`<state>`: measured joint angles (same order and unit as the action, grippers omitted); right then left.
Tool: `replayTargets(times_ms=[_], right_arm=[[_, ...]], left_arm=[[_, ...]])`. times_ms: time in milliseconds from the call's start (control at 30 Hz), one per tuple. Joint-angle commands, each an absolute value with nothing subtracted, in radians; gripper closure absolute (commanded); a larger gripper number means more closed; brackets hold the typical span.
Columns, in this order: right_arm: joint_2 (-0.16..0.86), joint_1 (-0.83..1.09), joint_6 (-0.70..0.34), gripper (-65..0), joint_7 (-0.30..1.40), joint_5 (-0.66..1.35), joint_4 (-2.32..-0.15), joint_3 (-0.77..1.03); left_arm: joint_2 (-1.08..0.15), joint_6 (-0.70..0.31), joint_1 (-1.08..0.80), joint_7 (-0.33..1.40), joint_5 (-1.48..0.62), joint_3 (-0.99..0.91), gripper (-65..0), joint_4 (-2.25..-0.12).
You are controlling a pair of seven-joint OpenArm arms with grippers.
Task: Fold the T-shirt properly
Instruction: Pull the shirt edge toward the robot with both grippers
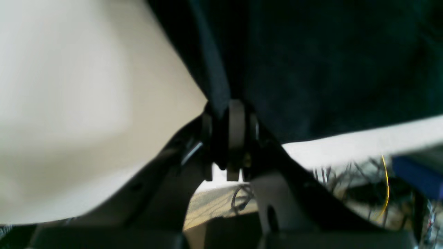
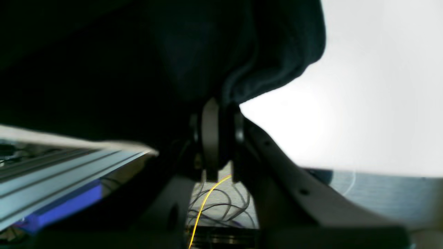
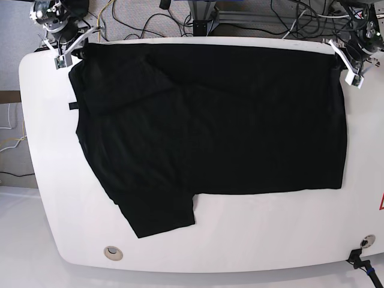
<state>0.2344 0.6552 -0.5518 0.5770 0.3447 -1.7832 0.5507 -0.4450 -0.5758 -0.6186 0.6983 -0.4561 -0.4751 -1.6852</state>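
While the T-shirt [image 3: 210,126] lies spread plain-side up across most of the white surface [image 3: 270,234], its far edge runs right along the surface's far rim, and that is where the risk sits. Each far corner is pinched in a claw. The left claw [image 1: 230,114] is pressed together on a narrow bunch of black cloth, seen close in its wrist view; the right claw [image 2: 218,114] is likewise clamped on a rolled lip of fabric at the hem end.

Both bites look thin. If either claw holds only a single layer or just the hem, a lift or drag toward the near side could let the cloth slip free, leaving one corner behind and skewing the fold.

Uneven motion is the second hazard: should one arm travel ahead of the other, the body would twist and the fold line would run crooked.

One sleeve [image 3: 159,213] juts out at the near side and the other [image 3: 120,78] lies creased over the body at the far corner; folding over them as they lie would trap lumps inside.

Beyond the far rim hang loose cables [image 3: 150,15] and a metal frame rail [image 2: 62,162]. A claw swinging low there could snag a wire or drag the hem off the surface.
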Motion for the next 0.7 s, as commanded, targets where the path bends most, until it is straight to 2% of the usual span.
replayTargets(times_ms=[0,100,300,400,500,667], right_arm=[[0.24,0.667,-0.552,0.0,0.558,0.354,-1.811,0.576],[0.237,0.691,-0.552,0.0,0.558,0.357,-1.811,0.582],[0.236,0.682,-0.547,0.0,0.558,0.352,-1.81,0.584],[0.236,0.682,-0.547,0.0,0.558,0.352,-1.81,0.582],[0.236,0.682,-0.545,-6.5,0.558,0.352,-1.81,0.582],[0.243,0.679,-0.545,-25.9,0.558,0.352,-1.842,0.591]], left_arm=[[-0.461,-0.634,-0.641,0.688,-0.464,-0.501,0.0,-1.701],[-0.453,-0.677,-0.664,0.688,-0.463,-0.536,0.0,-1.701],[-0.46,-0.682,-0.68,0.688,-0.463,-0.544,-0.1,-1.701],[-0.46,-0.682,-0.68,0.688,-0.463,-0.568,-12.6,-1.701],[-0.464,-0.682,-0.68,0.688,-0.463,-0.584,-21.3,-1.701],[-0.518,-0.682,-0.677,0.688,-0.464,-0.604,-22.2,-1.701]])
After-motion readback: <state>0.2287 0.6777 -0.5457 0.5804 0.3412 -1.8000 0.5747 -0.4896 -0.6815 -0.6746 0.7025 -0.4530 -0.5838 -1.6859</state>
